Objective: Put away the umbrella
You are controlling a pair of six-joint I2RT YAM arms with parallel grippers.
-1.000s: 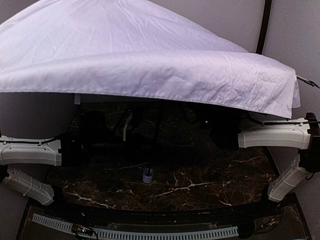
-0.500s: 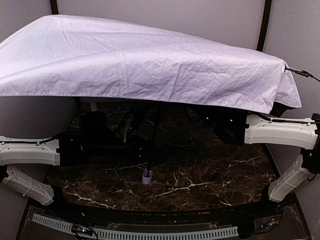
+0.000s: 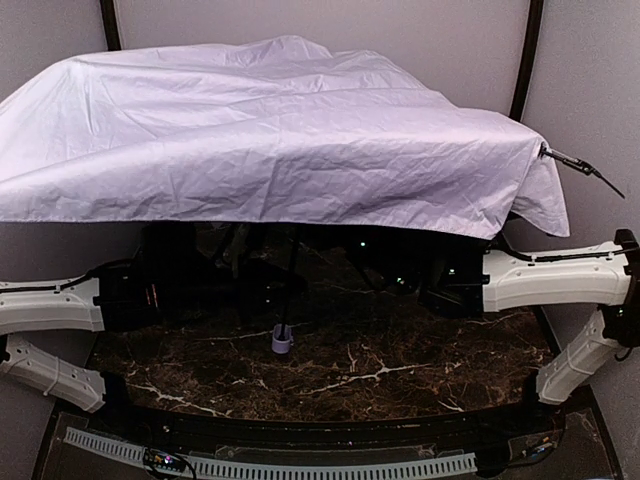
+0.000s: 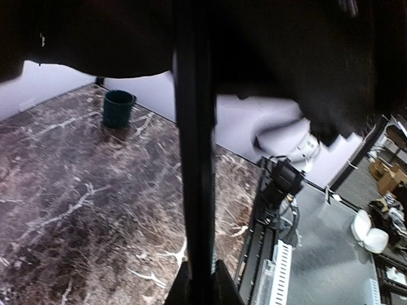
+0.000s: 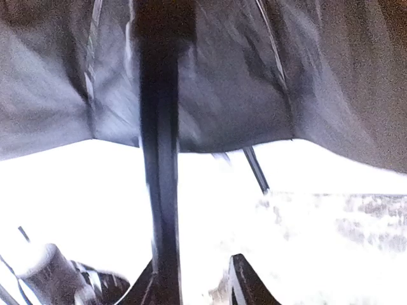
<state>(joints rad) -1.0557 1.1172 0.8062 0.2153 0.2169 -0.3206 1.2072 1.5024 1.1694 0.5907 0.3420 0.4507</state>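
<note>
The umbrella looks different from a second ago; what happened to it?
The umbrella sank, its fabric going from a taut peak to slack and wrinkled, the right edge pulling inward. Its handle knob slid slightly left and farther back. The left arm and right arm barely moved; the left end effector grips the shaft.

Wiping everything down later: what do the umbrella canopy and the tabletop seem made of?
Umbrella canopy: thin matte fabric, likely nylon or polyester; it creases and drapes. Tabletop: glossy dark brown with white veins, marble or a laminate imitation.
</note>
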